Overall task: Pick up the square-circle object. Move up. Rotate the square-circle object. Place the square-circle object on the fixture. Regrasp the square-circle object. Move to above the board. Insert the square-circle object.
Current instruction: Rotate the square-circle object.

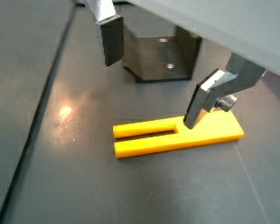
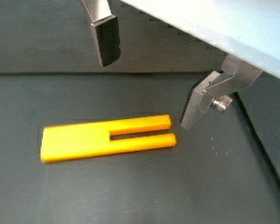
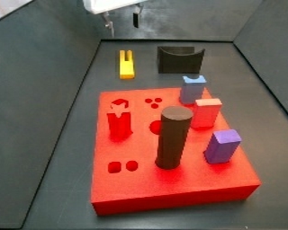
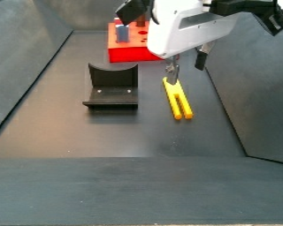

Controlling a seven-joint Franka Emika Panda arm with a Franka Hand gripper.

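The square-circle object (image 1: 178, 136) is a flat yellow-orange piece with two prongs, lying on the dark floor; it also shows in the other wrist view (image 2: 108, 140) and in both side views (image 3: 127, 64) (image 4: 179, 97). My gripper (image 1: 157, 74) (image 2: 152, 74) hangs open and empty above its pronged end, one finger (image 1: 205, 101) just over the piece, not touching it. In the side views the gripper (image 3: 122, 22) (image 4: 186, 66) sits above the piece. The black fixture (image 1: 154, 57) (image 3: 179, 59) (image 4: 110, 86) stands beside the piece. The red board (image 3: 171, 180) (image 4: 130, 53) lies further off.
On the board stand a tall dark cylinder peg (image 3: 172, 137), a blue block (image 3: 193, 88), a red block (image 3: 207, 111), a purple block (image 3: 222, 145) and a red shaped peg (image 3: 119, 121). Sloped dark walls (image 3: 50, 81) enclose the floor.
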